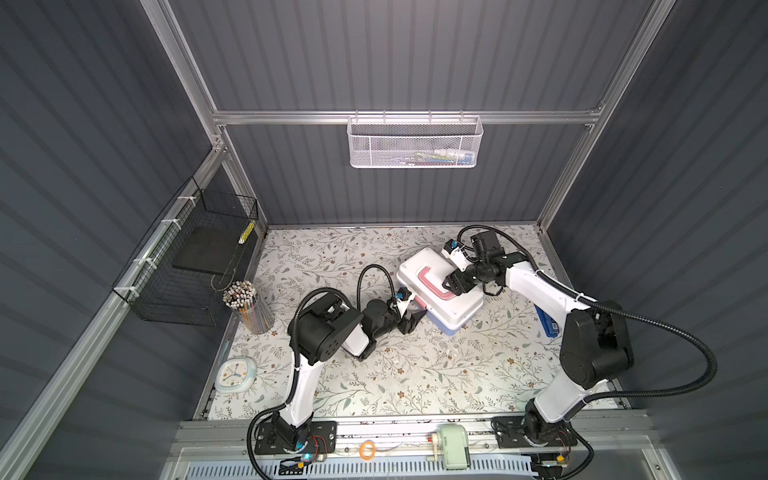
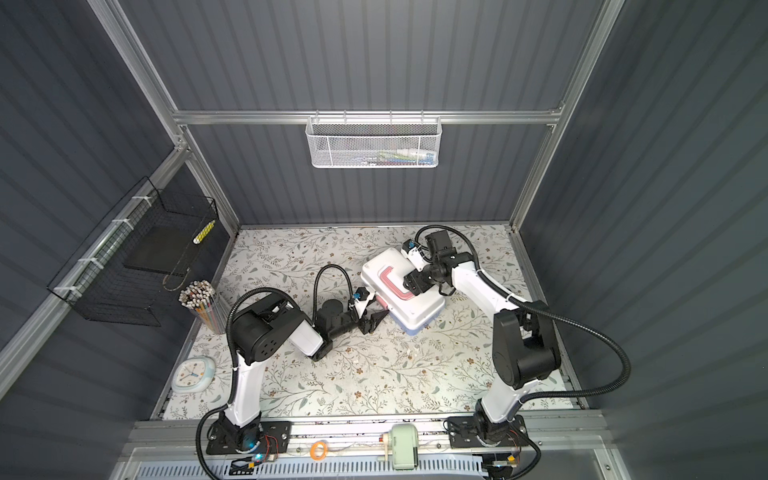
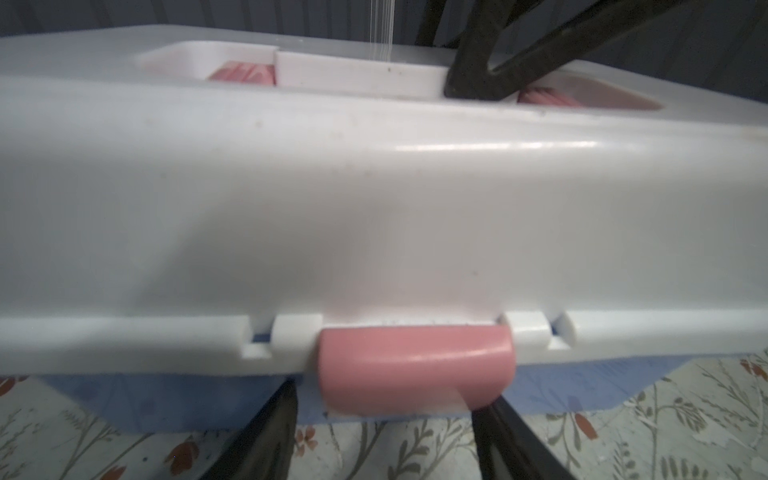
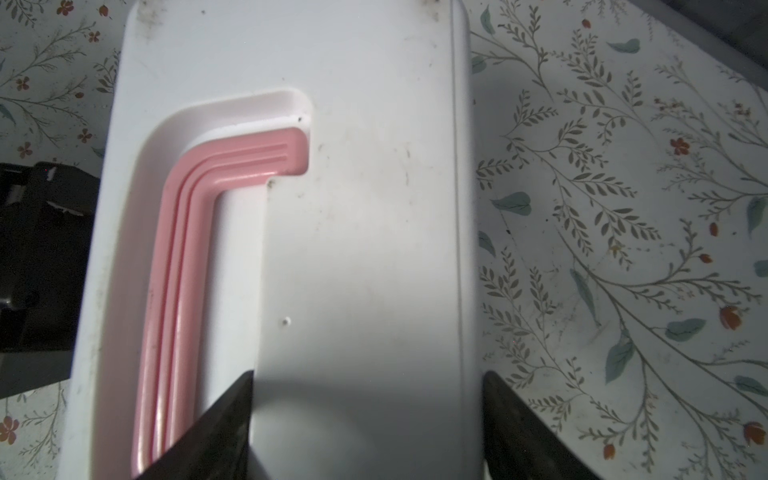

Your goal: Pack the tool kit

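Your tool kit (image 1: 440,291) sits closed toward the table's (image 1: 374,374) far right. Your left gripper (image 3: 386,419) straddles the pink latch (image 3: 415,370), fingers spread, possibly touching. Your right gripper (image 4: 365,419) presses spread fingers on the lid (image 4: 365,208).

The floral-patterned table (image 1: 399,374) carries the closed tool kit (image 1: 446,309), a pencil cup (image 1: 251,309), a clock (image 1: 233,374) and a blue object (image 1: 548,324).

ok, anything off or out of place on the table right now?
The tool kit sits skewed to the table edges, lid down. A blue tool lies outside it near the table's right edge, partly hidden behind the right arm. Small pale scraps dot the mat in front of the box.
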